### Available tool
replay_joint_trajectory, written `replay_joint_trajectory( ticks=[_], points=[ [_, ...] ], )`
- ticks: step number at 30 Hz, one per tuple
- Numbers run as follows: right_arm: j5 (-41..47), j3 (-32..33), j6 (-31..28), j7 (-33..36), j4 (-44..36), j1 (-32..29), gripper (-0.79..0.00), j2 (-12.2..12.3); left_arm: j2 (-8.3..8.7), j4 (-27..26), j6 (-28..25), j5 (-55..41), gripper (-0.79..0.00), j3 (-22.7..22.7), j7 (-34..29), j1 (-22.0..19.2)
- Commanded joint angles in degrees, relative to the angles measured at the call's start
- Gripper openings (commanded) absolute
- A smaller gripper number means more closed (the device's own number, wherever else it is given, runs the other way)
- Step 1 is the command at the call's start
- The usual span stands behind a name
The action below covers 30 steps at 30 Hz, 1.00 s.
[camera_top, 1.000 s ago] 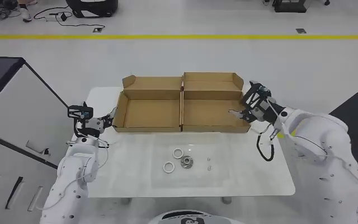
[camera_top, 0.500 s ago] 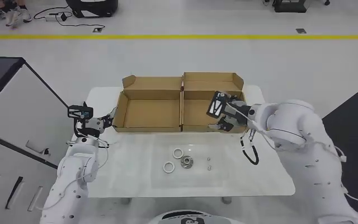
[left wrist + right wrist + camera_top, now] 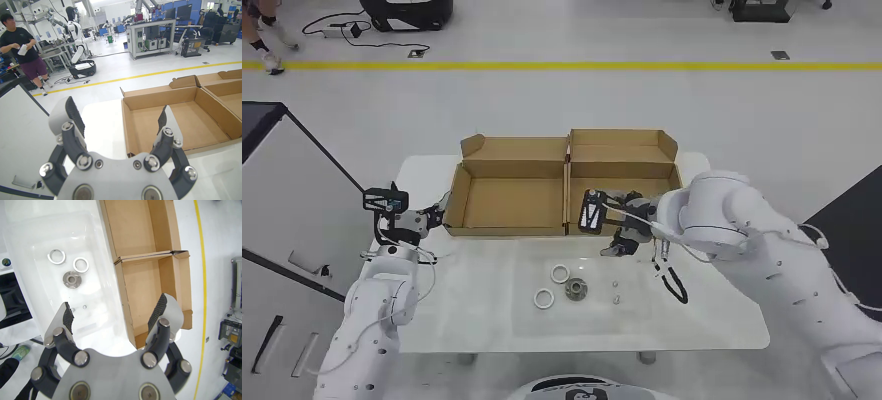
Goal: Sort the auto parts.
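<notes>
I hold my right gripper (image 3: 115,306) spread over the near box (image 3: 140,285) front wall. Two small nuts (image 3: 84,307) lie just off one fingertip, the flanged hub (image 3: 71,279) beyond, two rings (image 3: 81,264) farther. Left gripper (image 3: 118,106) is spread beside the other box (image 3: 189,121).

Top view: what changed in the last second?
The right gripper, open and empty, swung from the outer end of the right cardboard box inward to above its front wall. The left gripper, rings, flange and small nuts stayed put.
</notes>
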Motion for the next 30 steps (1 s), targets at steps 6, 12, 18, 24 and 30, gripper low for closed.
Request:
replay_joint_trajectory(
  ticks=[6, 12, 18, 24, 30],
  points=[
    [6.7, -9.7, 2.8, 2.8, 1.8, 7.8, 0.0, 2.5, 0.0, 0.0, 0.0, 0.0, 0.0, 0.0, 0.0, 0.0],
    [11.0, -15.4, 3.6, 3.5, 3.2, 12.4, 0.0, 4.2, 0.0, 0.0, 0.0, 0.0, 0.0, 0.0, 0.0, 0.0],
    [14.0, -19.4, 3.5, 3.5, 4.0, 14.7, 0.0, 5.5, 0.0, 0.0, 0.0, 0.0, 0.0, 0.0, 0.0, 0.0],
    [15.8, -20.9, 3.6, 3.5, 4.4, 13.9, 0.0, 5.9, 0.0, 0.0, 0.0, 0.0, 0.0, 0.0, 0.0, 0.0],
    [15.2, -22.1, 3.8, 3.7, 4.4, 12.0, 0.0, 6.0, 0.0, 0.0, 0.0, 0.0, 0.0, 0.0, 0.0, 0.0]
  ],
)
